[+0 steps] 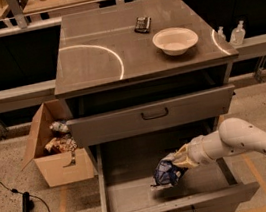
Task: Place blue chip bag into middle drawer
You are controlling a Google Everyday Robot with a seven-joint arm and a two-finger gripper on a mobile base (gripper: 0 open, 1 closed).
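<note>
Camera view, 1 moment, entered as seen from the floor of the room.

Item 1, gripper (179, 161): at the end of the white arm (245, 140), which reaches in from the right. It sits inside the open drawer space, below the closed upper drawer front (152, 115). The fingers (183, 156) are opening at the top edge of the bag.

Item 2, blue chip bag (165, 173): crumpled, dark blue with white patches. It is still at the fingers, low over the drawer floor, right of centre. Whether its bottom touches the floor I cannot tell.

Item 3, middle drawer (126, 172): pulled well out, with a flat grey floor and nothing else lying in it.

Item 4, worktop (101, 67): carries a white bowl (175, 40) and a small black device (142, 24), both well apart from the work.

Item 5, cardboard box (56, 164): on the ground to the left of the cabinet, holding some packets.

Step in hand, by my judgement: the placing itself, with the carry over and the bag already within the drawer's walls.

Next move calls for: spreading the fingers the rest of the way. The arm should then lift up and back, clear of the upper drawer front, without dragging the foil along.
</note>
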